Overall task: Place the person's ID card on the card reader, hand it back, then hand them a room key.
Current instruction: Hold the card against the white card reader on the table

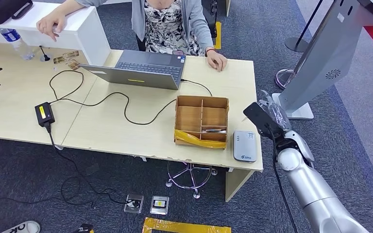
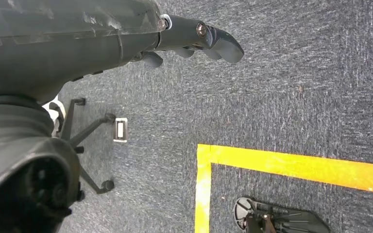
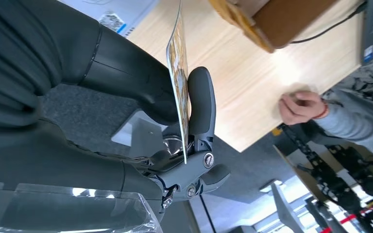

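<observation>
Nearby, wooden box (image 1: 201, 121) stands just beside card reader (image 1: 245, 146).

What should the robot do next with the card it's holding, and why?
Probably bring the right hand over to the grey card reader and lay the card flat on it. The card is pinched in that hand beside the desk, and the reader's top is bare.

You are looking at a reception or front-desk office. A pale wooden worktop (image 1: 126, 126) carries an open laptop (image 1: 143, 69) with a person (image 1: 167, 24) seated behind it, and a card reader (image 1: 245, 145) just beside your right hand (image 1: 272, 116). Grey carpet (image 1: 272, 29), yellow floor tape (image 2: 291, 165) and a standing kiosk (image 1: 320, 58) complete it.
</observation>
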